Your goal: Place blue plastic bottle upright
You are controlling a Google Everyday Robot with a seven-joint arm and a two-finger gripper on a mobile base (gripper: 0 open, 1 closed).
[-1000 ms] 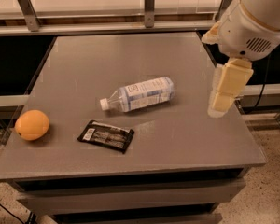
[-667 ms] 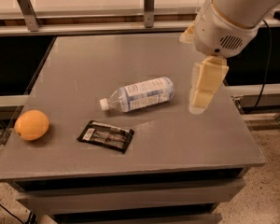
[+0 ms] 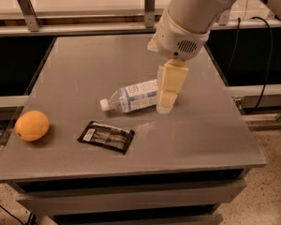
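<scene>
Your gripper has swung in from the open side of the table toward the middle. Less than a second ago it hung just clear of the bottle's bottom end; now its tip sits right at that end and covers it in the camera view. From this angle you cannot tell whether it is touching the bottle or only in front of it. The gripper is released, not clenched. The arm's big white wrist has come across with it and now fills the upper middle of the view.

Nothing else has shifted. Your bottle is on its side near the middle of the table, just where it was, with its white cap pointing toward the orange and its blue-and-white label facing up. It is not yet upright. The flat black packet lies nearer the front edge, close to the cap end but apart from it. The orange rests by the table's far side edge, well apart from the bottle.
</scene>
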